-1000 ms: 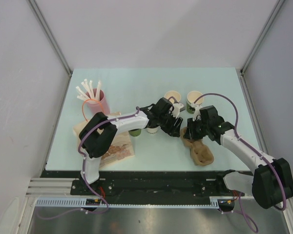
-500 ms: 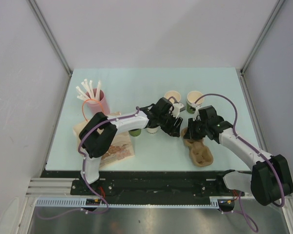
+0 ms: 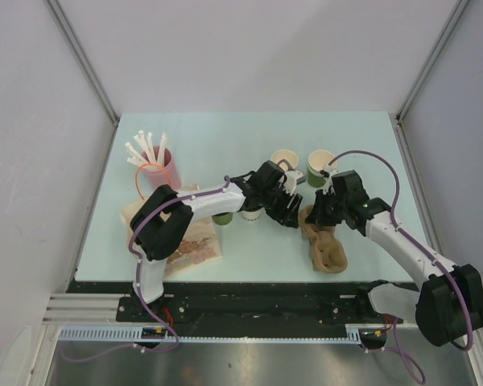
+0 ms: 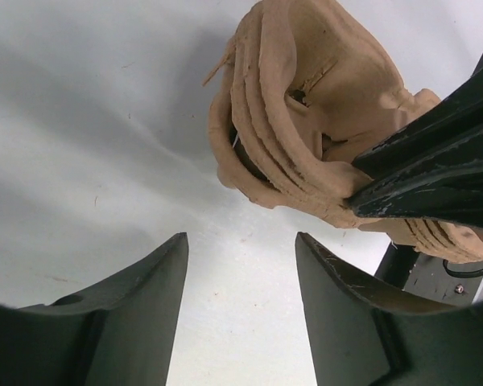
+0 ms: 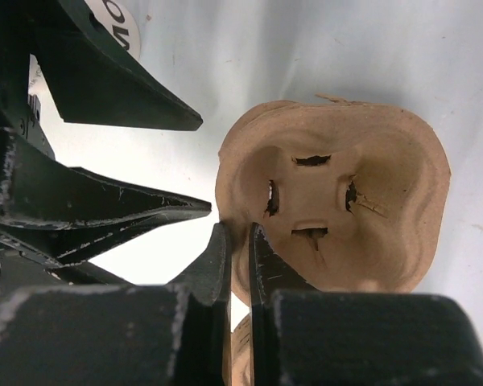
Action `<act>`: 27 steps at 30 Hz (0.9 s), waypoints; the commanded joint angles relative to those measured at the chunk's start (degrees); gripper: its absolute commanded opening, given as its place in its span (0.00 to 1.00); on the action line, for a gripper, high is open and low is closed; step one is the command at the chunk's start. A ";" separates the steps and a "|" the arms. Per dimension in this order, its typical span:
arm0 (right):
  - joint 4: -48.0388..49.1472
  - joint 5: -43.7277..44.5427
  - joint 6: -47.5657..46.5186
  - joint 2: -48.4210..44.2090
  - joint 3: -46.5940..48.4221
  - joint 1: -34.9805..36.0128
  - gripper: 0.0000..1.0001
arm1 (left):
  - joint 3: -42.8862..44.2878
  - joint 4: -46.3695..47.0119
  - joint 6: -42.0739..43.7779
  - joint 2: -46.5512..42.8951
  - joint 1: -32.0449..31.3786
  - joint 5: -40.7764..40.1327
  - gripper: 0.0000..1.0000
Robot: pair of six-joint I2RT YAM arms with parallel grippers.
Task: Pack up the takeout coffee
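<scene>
Smooth pale bench (image 3: 225, 137), and the brown pulp tray (image 5: 338, 201) is our marker: rough moulded fibre, ribbed walls, slitted round wells. The right tool (image 5: 237, 241) is pinched tight on the tray's thin rim. That's soft stuff, so a hard tug could tear or crumple it. The left tool (image 4: 240, 241) hangs just left of the tray, fingers apart, gripping nothing; one drift and it bumps it. The green cup (image 3: 222, 218) and the white cup (image 3: 251, 214) sit further left of the tray, under the left arm, unpacked.

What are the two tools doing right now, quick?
Left tool: open, holding nothing.
Right tool: closed on the rim of the brown tray.
</scene>
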 commanded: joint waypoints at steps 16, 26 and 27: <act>0.48 6.02 8.08 -3.39 2.59 -2.14 0.06 | 0.86 1.44 -4.62 -2.71 -0.05 7.60 0.72; -3.12 16.91 12.30 -3.75 4.08 2.42 0.00 | -0.19 1.35 -6.90 -6.57 -0.22 10.06 0.59; -3.39 18.05 12.47 -3.57 4.44 2.69 0.00 | -0.80 1.35 -7.08 -7.71 -0.31 10.32 0.57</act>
